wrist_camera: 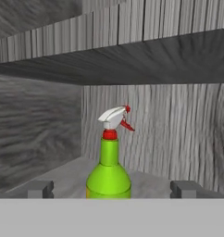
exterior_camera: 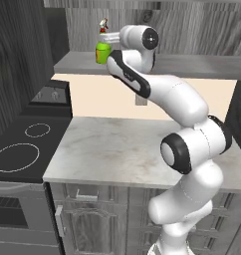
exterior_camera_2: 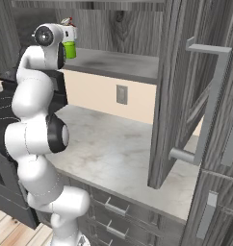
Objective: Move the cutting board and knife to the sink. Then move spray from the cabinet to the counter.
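Your arm point(exterior_camera: 187, 144) rises from the base in front of the counter point(exterior_camera: 112, 149), folds back at the elbow, then reaches up and forward to the cabinet point(wrist_camera: 146, 55). In the left base view the forearm slants up toward the shelf point(exterior_camera: 202, 67), with the wrist level with the spray bottle point(exterior_camera: 102, 50). In the right base view the wrist joint sits right beside the bottle point(exterior_camera_2: 69, 47) and hides part of it.

The hand is roughly level and looks straight into the cabinet. The hand view sits upright: shelf below, cabinet top above, back wall ahead.

Gripper point(wrist_camera: 111, 189): fully spread. The two dark fingertips point(wrist_camera: 40, 189) stand far apart at the bottom of the hand view, one on each side of the bottle. The green body point(wrist_camera: 109, 173) is centred between them, with clear space on both sides. Nothing is pinched and I see no contact.

The bottle stands upright on the shelf near the cabinet's left wall. Its red-and-white trigger head point(wrist_camera: 115, 118) has the nozzle pointing right in the hand view. You can't judge from the hand view whether the fingertips are level with the bottle or short of it. In the left base view the gripper itself is visible, reaching from the wrist to the bottle.

The stovetop point(exterior_camera: 18, 149) lies left of the counter. The open cabinet door point(exterior_camera_2: 186, 86) hangs at the right of the right base view.
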